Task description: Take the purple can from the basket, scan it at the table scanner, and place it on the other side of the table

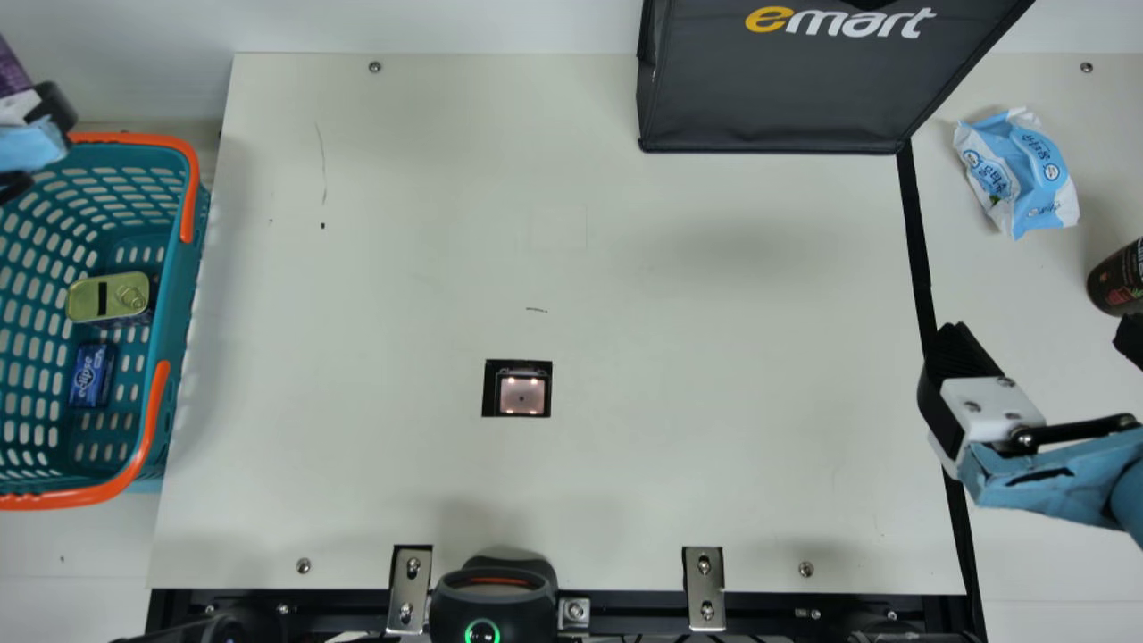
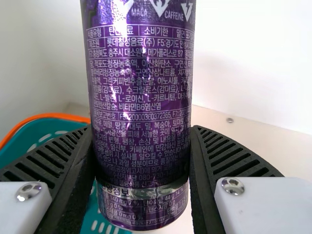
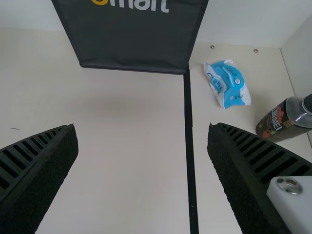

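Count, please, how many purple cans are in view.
1. The purple can is held in the left end effector, near the far end of the basket. The main view cuts off the basket's left side, so others may be hidden there.

I'm seeing a flat cream table [image 1: 714,313]. Behind the table, a plain white wall [image 1: 446,25] is standing. Another pale wall [image 3: 300,61] is meeting it in a corner beside the table. Soft grey shadows [image 1: 750,243] are lying on the table.
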Motion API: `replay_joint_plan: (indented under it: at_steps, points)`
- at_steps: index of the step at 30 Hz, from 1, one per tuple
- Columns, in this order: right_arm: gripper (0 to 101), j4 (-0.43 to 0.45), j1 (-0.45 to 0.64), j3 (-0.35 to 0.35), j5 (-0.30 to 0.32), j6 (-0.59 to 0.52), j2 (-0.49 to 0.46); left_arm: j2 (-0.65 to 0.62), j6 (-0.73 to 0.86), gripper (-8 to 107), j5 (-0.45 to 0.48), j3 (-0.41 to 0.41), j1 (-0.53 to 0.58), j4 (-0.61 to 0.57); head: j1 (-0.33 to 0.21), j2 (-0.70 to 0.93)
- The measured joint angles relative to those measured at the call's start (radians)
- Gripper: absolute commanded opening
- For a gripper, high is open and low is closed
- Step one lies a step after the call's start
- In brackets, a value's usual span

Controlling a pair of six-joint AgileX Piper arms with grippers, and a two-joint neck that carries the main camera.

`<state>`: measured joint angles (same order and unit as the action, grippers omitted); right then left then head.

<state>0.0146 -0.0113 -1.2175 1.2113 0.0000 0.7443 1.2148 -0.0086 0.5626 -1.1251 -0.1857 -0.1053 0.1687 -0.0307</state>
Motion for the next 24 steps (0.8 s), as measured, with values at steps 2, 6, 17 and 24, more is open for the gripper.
replay_joint_plan:
  at_steps: [2, 6, 17, 24]
  points:
    - [95, 0.000, 0.000, 0.000, 0.000, 0.000, 0.000, -0.010, 0.009, -8, -0.013, 0.007, 0.021, -0.010, -0.002, 0.002]
    - [95, 0.000, 0.000, 0.000, 0.000, 0.000, 0.000, -0.036, 0.018, -8, -0.047, 0.033, 0.070, -0.014, 0.000, 0.002]
    - [95, 0.000, 0.000, 0.000, 0.000, 0.000, 0.000, -0.081, -0.043, -8, -0.164, 0.121, 0.216, 0.049, -0.002, 0.000]
    - [95, 0.000, 0.000, 0.000, 0.000, 0.000, 0.000, -0.100, -0.106, -8, -0.252, 0.199, 0.282, 0.113, 0.000, 0.002]
